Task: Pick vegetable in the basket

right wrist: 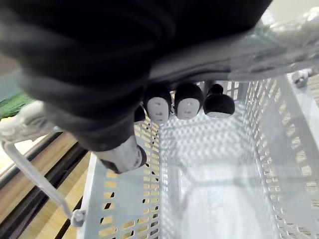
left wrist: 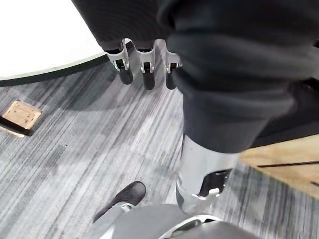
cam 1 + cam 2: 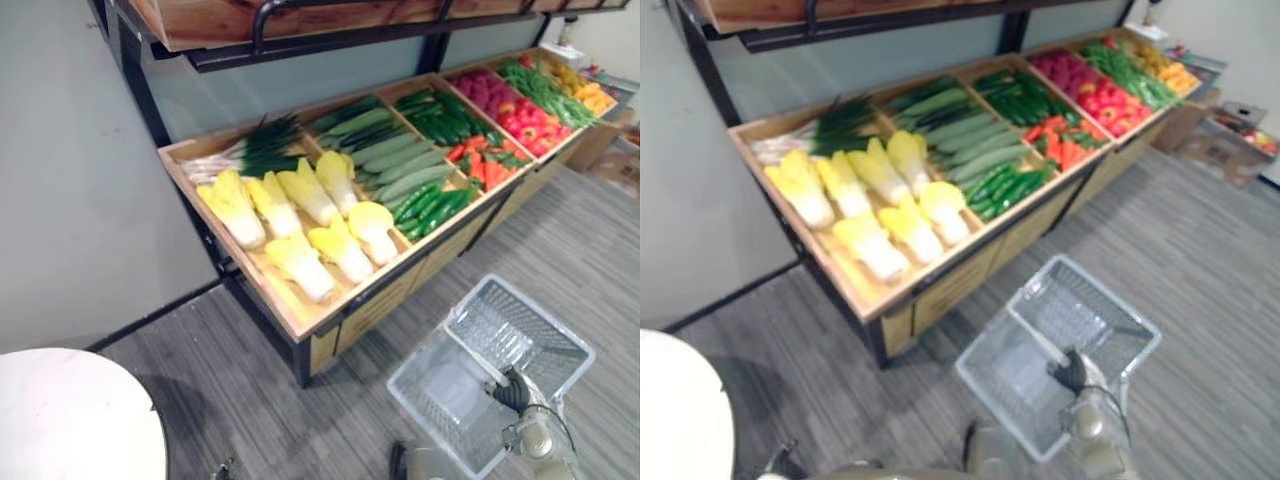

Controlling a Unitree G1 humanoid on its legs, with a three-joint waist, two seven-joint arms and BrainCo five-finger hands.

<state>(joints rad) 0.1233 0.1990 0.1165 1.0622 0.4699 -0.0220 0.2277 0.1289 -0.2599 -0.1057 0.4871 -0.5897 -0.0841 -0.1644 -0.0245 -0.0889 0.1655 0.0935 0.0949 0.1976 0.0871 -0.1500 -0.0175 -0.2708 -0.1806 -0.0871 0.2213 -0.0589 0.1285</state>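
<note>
Vegetables (image 3: 322,192) far from fingers (image 1: 185,102) round basket handle (image 3: 470,348)

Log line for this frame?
phase: pre-pick | right hand: shut on basket handle | basket: empty | left hand: open, idle | vegetables: unpicked

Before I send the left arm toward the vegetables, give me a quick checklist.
1. Right hand curled round the handle of the basket: ok.
2. Basket has nothing in it and has room: ok.
3. Left hand free, fingers straight: ok.
4. Cabbages lie uncovered in the near bin of the stand: ok.
5. Cabbages within the left hand's reach from here: cannot tell.
</note>
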